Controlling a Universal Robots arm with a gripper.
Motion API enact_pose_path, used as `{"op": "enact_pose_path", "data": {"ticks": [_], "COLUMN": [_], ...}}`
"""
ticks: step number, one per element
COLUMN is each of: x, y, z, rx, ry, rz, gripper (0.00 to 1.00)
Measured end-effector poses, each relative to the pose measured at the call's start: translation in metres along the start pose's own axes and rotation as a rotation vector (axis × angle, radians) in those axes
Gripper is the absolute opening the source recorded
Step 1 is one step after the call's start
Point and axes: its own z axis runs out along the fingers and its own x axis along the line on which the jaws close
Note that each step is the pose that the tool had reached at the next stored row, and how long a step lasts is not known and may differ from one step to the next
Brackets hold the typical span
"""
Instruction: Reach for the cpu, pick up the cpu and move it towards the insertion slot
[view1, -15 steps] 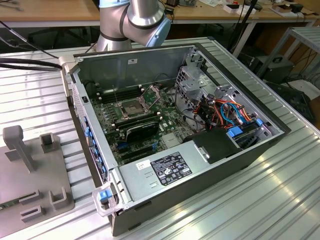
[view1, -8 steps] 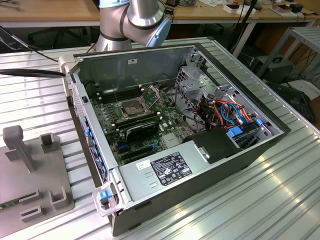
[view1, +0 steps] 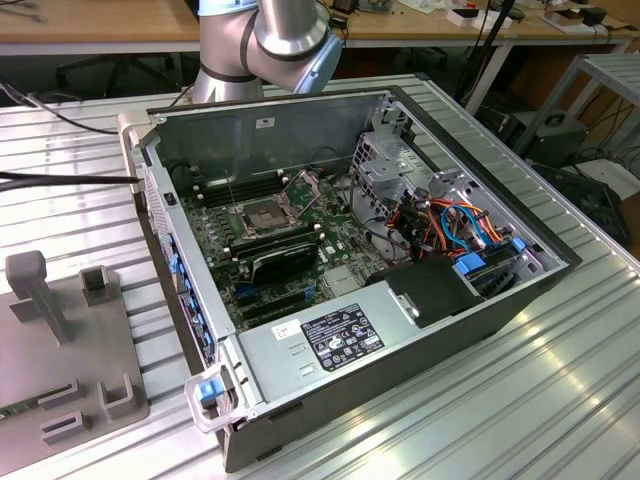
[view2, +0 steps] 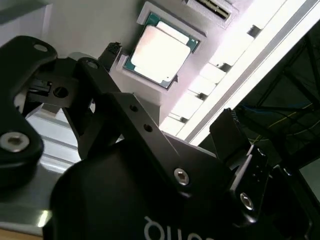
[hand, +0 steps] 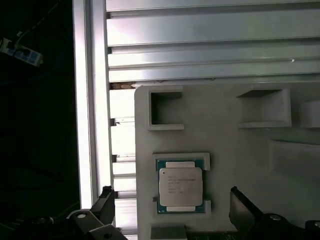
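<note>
Tool (hand: 170, 196) open, empty, hovering w/ fingers (hand: 106, 200) either side of cpu (hand: 180, 186). Cpu flat in plate (hand: 235, 145) pocket. Best: centre, drop straight, pinch edges, keep level. Slot (view1: 262, 215) well apart, in case (view1: 270, 135).

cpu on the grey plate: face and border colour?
The small flat square cpu: pale silver-beige face, green border. Best in the first wrist view.

Gripper (hand: 172, 200) empty, jaws spread wide
</note>
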Motion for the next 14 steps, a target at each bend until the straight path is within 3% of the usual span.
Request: {"op": "enact_pose_path", "data": {"ticks": [5, 14], "x": [-0.0068, -0.0156], "y": [-0.0061, -0.0073], "z": [0.0098, 0.0271], "rx": [0.0000, -0.0001], "ry": [0.0000, -0.0001], "rz": [0.001, 0.001], "gripper": [0.99, 0.99]}}
